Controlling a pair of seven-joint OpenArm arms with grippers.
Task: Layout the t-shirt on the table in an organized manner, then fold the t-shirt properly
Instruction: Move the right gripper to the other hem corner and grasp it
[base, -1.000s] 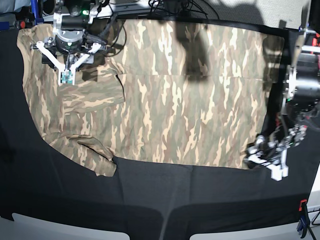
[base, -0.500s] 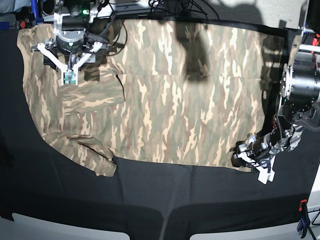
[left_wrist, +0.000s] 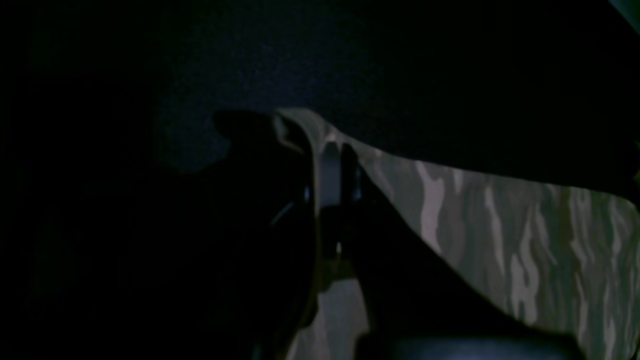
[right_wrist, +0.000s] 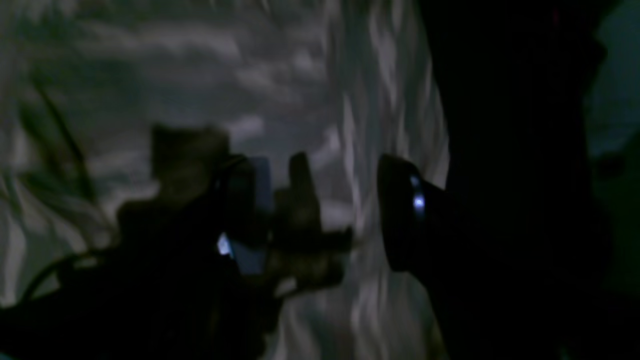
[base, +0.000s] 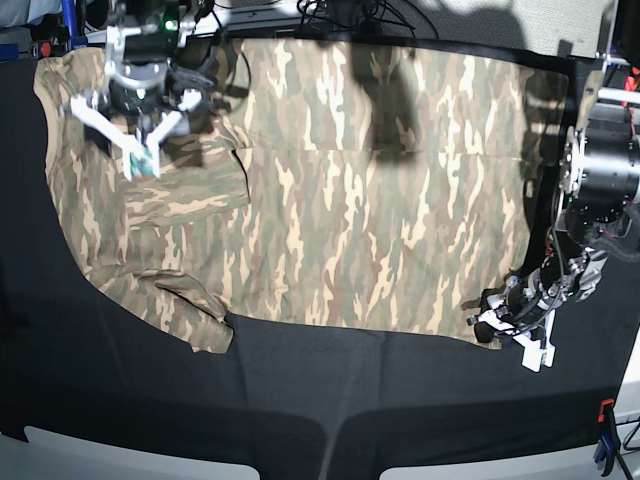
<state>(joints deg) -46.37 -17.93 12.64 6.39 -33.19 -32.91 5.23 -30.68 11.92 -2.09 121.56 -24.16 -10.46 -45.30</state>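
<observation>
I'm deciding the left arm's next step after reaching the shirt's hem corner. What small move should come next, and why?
Probably keep that corner held in place while the right gripper comes to the near left. The left gripper looks shut on the t-shirt at its near hem corner, while the right gripper hangs open above the shirt's far left area, holding nothing.

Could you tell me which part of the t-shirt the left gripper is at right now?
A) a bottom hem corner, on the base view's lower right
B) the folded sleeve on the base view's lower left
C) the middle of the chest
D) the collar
A: the left gripper sits shut on the t-shirt's hem corner, and the left wrist view shows fabric pinched between its jaws.
</observation>
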